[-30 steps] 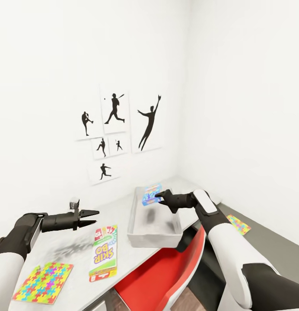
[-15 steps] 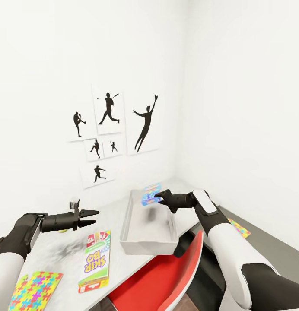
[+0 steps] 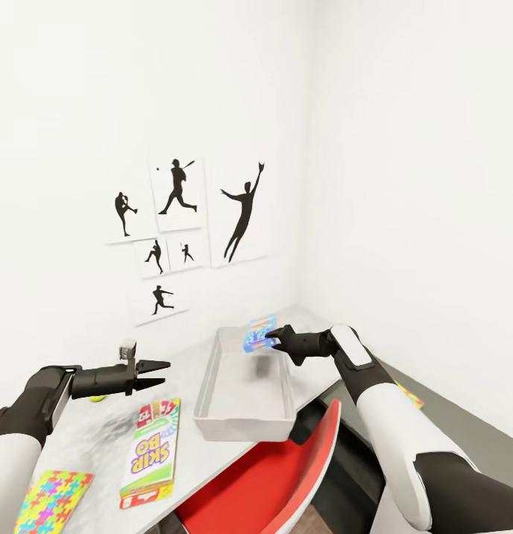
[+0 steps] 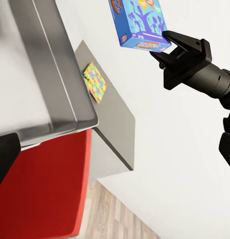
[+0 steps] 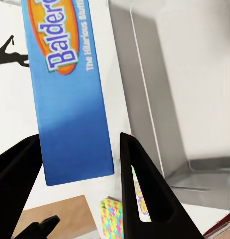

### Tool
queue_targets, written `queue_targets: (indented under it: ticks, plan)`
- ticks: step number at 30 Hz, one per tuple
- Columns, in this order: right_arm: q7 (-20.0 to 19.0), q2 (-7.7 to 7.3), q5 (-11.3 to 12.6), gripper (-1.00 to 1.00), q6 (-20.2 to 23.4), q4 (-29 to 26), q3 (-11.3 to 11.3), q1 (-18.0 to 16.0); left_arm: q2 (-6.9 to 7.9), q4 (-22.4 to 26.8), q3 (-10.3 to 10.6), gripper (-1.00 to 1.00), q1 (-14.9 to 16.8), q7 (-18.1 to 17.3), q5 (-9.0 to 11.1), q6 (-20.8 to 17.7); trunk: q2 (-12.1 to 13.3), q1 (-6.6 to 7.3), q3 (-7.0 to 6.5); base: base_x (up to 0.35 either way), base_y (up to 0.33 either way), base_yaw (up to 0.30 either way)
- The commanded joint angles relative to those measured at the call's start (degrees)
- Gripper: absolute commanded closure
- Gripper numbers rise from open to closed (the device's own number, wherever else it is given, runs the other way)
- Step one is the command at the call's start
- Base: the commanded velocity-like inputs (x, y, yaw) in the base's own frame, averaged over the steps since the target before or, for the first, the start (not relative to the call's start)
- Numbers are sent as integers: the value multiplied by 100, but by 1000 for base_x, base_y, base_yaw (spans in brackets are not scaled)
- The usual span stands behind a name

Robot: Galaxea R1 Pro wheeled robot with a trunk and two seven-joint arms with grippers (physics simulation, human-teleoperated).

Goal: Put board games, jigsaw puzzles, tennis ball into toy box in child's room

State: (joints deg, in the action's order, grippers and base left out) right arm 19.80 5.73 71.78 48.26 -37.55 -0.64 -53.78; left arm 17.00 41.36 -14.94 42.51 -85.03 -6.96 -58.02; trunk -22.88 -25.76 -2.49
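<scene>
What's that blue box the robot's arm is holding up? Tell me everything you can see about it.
The blue box is a flat rectangular board game, cardboard by the look of it, with "Balderdash"-style lettering in an orange oval and cartoon art on its face. The right gripper pinches one end, holding it in the air above the far end of the grey toy box. It touches nothing else.

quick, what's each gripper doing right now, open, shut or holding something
Left gripper: open, holding nothing.
Right gripper: shut on the blue board game box, above the toy box.
</scene>
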Motion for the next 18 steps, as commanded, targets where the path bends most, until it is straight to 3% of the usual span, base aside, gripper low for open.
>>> queue_targets:
  ticks: [1, 18]
  plan:
    - [58, -1, 64, 100, -1, -6, -6, -1, -4, 4, -18, -100, 3, -49, -60, -62, -4, -2, 3, 1, -171, 0]
    - [57, -1, 64, 100, -1, -15, -14, -1, -3, 4, -24, -100, 3, -49, -66, -69, -4, -2, 3, 45, -70, 25]
